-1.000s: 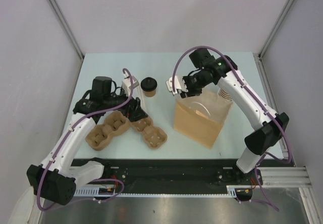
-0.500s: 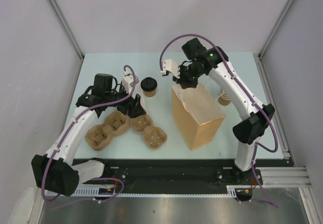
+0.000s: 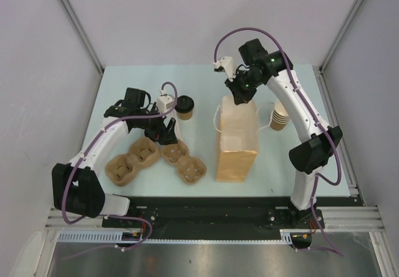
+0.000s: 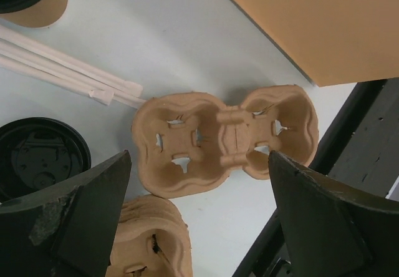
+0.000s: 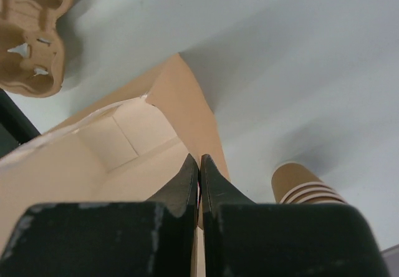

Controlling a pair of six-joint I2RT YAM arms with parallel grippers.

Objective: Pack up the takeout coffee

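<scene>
the right gripper (image 5: 199, 160) is pinched fully together on the top rim of the brown paper bag (image 3: 237, 143), at the bag's far edge; the bag stands upright near the middle of the table (image 3: 124, 80), its mouth open and its faces plain brown; near its right side sits a stack of lidless cups (image 3: 280, 116); the left gripper (image 4: 199, 227) hangs spread wide with nothing in it, above a pulp carrier tray (image 4: 224, 136), with a second tray (image 4: 149, 239) just beside that one; close by lie white straws (image 4: 68, 71) and a loose black lid (image 4: 37, 158); the takeout coffee (image 3: 184, 107), a tan cup under a black lid, stands on the table just beyond the left gripper, left of the bag, apart from it and outside it
</scene>
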